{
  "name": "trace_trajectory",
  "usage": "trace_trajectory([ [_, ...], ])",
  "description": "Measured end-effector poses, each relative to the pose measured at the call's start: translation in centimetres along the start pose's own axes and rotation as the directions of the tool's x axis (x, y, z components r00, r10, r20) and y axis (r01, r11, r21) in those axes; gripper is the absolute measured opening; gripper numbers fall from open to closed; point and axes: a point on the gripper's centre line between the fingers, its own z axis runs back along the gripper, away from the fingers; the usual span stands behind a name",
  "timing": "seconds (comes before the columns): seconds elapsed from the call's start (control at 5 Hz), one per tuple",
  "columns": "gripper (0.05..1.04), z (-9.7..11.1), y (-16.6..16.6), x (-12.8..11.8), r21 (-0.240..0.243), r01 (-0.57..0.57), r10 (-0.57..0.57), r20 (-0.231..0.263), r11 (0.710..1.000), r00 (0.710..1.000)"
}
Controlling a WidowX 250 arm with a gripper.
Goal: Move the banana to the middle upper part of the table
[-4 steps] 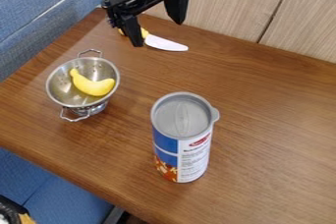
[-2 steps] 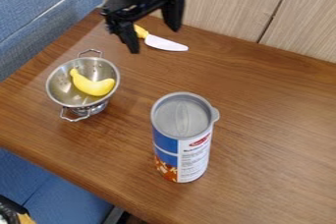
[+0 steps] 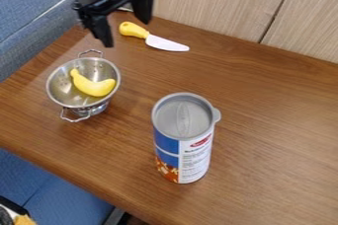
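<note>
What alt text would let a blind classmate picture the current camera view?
A yellow banana lies in a metal colander on a wooden table, with the open gripper above and behind it. A knife lies beyond; a lidded canister stands nearer.

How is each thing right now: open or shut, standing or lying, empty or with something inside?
Hand: open, holding nothing
Banana: lying in the colander
colander: upright, banana inside
Knife: lying on the table
Can: standing up, lid on
</note>
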Motion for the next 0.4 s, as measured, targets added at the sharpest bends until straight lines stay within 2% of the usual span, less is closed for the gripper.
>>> trace_trajectory([
  [0.2,1.001,-0.5,1.2,2.1,0.009,-0.094,0.094,0.036,0.995,0.995],
  [0.4,1.000,-2.4,3.1,3.2,0.066,-0.131,0.127,0.060,0.989,0.990],
])
